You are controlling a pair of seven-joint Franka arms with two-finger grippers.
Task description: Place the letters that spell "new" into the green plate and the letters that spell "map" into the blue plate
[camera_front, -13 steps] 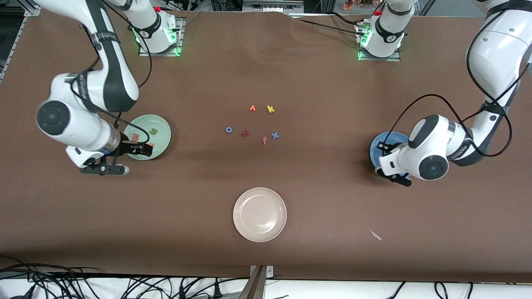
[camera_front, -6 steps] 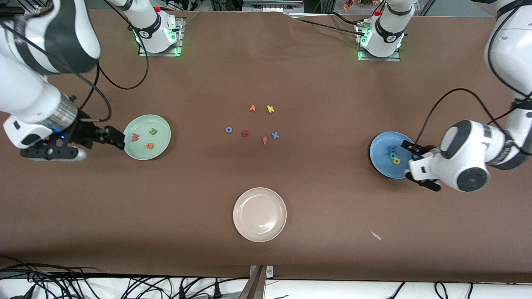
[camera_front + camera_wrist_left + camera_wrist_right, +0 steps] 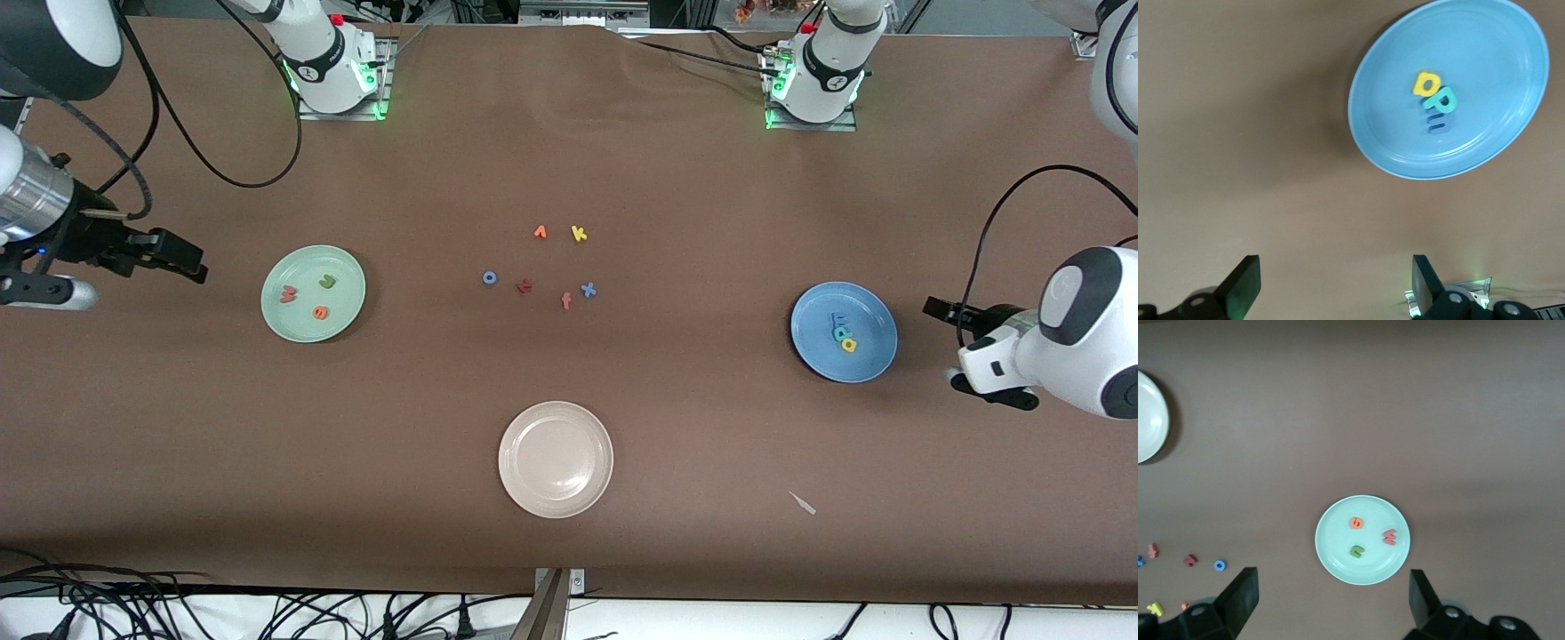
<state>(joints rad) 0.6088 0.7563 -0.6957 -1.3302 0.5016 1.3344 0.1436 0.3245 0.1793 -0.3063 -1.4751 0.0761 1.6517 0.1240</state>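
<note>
A brown table [image 3: 569, 133] is seen with three plates and a bunch of little foam letters on it. In the green plate [image 3: 351, 267], toward the right arm's end, the olive n [image 3: 328, 281], the pinkish w [image 3: 288, 293] and the orange e [image 3: 320, 312] are all found lying flat. In the blue plate [image 3: 813, 311], toward the left arm's end, the blue m [image 3: 1439, 124], the teal p [image 3: 1439, 103] and the yellow a [image 3: 1426, 83] are bunched together, touching. The right gripper [image 3: 182, 264] is held over bare table beside the green plate, jaws spread wide with nothing in them. The left gripper [image 3: 942, 311] is moving away from the blue plate, likewise spread and empty. Leftover letters [image 3: 551, 267] sit mid-table, and the beige plate [image 3: 556, 511] is left bare. Both words look sorted, so pretty much nothing more seems called for, maybe just the arms being pulled clear.
</note>
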